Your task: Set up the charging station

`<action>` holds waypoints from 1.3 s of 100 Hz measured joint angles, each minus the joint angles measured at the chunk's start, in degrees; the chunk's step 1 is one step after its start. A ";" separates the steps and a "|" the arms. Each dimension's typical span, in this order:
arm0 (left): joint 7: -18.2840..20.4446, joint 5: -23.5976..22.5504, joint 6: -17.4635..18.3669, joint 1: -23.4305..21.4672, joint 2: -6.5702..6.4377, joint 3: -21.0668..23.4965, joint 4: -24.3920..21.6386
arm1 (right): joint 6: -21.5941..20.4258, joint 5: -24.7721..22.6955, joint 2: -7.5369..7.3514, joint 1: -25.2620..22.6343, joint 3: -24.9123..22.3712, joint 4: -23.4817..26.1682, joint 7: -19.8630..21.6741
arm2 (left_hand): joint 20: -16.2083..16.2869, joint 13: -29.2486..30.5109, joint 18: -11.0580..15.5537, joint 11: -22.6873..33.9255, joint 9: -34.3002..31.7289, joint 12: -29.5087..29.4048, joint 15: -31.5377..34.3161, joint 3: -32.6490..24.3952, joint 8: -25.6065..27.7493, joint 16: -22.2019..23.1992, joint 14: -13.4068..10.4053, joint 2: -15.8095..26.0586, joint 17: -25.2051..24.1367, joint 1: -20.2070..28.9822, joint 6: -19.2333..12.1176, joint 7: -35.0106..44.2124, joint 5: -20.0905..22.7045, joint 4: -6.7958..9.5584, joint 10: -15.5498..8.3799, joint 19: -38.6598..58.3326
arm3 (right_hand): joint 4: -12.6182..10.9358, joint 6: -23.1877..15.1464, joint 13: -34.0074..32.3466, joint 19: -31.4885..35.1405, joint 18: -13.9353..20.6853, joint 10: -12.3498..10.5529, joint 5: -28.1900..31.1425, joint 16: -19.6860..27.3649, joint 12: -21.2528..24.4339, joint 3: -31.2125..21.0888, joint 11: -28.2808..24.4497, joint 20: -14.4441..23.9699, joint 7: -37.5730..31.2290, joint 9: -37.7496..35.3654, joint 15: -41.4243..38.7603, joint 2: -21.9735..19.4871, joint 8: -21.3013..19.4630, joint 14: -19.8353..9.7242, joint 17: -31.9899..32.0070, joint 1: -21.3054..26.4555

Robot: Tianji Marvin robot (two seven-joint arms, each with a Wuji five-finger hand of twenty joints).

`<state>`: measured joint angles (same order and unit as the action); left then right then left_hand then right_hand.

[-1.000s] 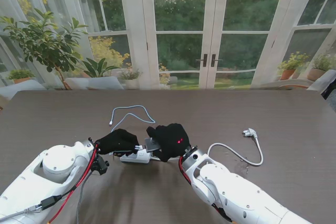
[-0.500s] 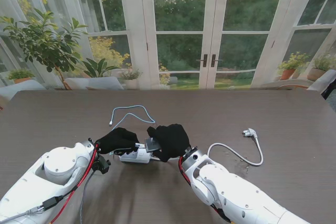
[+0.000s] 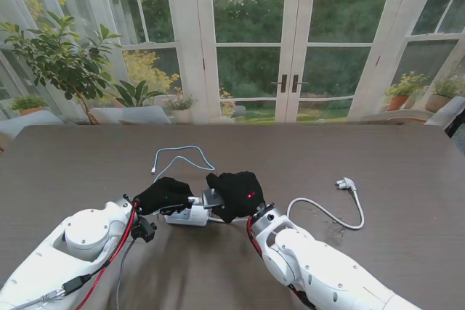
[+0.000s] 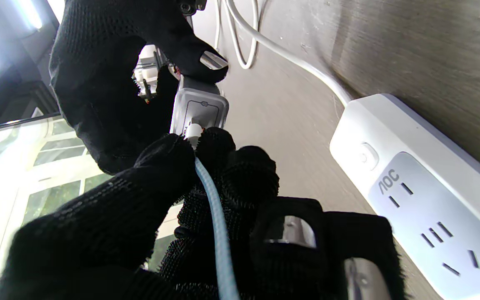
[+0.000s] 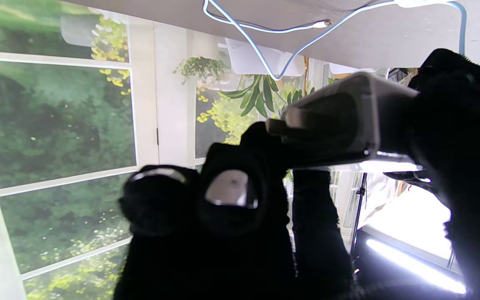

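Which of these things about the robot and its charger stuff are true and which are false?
1. The right hand holds a grey charger block. True.
2. The left hand pinches the plug end of the light blue cable at the charger's port. True.
3. The charger is already plugged into the white power strip. False: it is held off the strip, and the sockets in the left wrist view are empty.
4. The power strip's wall plug lies on the table, to the right of the hands. True.
5. The blue cable's other end is plugged into a phone. False: it lies loose on the table, and no phone is seen.
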<state>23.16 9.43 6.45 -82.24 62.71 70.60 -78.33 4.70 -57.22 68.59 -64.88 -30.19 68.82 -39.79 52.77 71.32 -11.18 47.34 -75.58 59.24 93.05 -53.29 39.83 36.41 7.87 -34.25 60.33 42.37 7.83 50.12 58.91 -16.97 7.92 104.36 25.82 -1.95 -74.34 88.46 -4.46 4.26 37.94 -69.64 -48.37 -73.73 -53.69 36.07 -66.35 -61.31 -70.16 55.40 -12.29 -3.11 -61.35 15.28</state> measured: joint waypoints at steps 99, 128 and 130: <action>-9.69 -0.36 4.25 0.48 1.82 -2.86 2.08 | -0.39 3.35 1.27 0.01 -0.11 -2.09 -1.04 | 0.74 0.00 -1.83 4.03 -0.55 -4.47 0.00 -2.18 0.86 0.00 1.99 0.00 0.06 -1.32 1.11 -0.19 3.57 0.05 1.48 0.42 | 0.00 0.14 -0.55 0.00 0.25 1.61 0.30 0.00 0.24 0.00 0.00 0.00 0.00 -0.06 -1.35 0.00 0.00 -0.16 -1.08 0.31; -12.33 -1.28 5.39 0.75 2.36 -3.59 2.85 | 0.53 6.02 2.16 -0.67 -0.78 -2.19 -0.32 | 0.80 0.01 -1.86 4.19 -0.61 -6.08 0.01 -2.71 1.02 0.01 2.00 0.09 0.09 -1.82 1.11 -0.01 3.68 0.09 1.49 0.43 | 0.00 0.15 -0.55 0.00 0.25 2.02 0.40 0.00 0.24 0.00 0.00 0.10 0.00 -0.06 -1.87 0.02 0.00 -0.16 -1.19 0.33; -12.59 -1.35 5.51 0.78 2.38 -3.71 2.93 | 0.62 6.15 2.21 -0.73 -0.82 -2.19 -0.28 | 0.80 0.01 -1.86 4.22 -0.62 -6.09 0.01 -2.71 1.05 0.01 2.00 0.09 0.08 -1.82 1.11 0.00 3.70 0.08 1.49 0.43 | 0.00 0.15 -0.55 0.00 0.25 2.07 0.40 0.00 0.24 0.00 0.00 0.11 0.00 -0.06 -1.88 0.02 0.00 -0.15 -1.19 0.37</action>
<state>10.57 8.09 11.95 -81.46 65.09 66.89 -75.40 5.32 -51.07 70.80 -65.61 -31.01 66.63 -40.06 53.56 71.33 -13.04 51.57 -76.20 53.15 93.06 -56.00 40.89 36.41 9.87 -34.16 60.41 40.55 8.94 50.12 62.61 -16.88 9.40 104.78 25.81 -1.80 -74.88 88.46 -4.22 6.32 38.33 -69.64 -48.13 -73.73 -53.69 36.18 -66.35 -61.37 -72.05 55.43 -12.29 -3.26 -62.54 15.65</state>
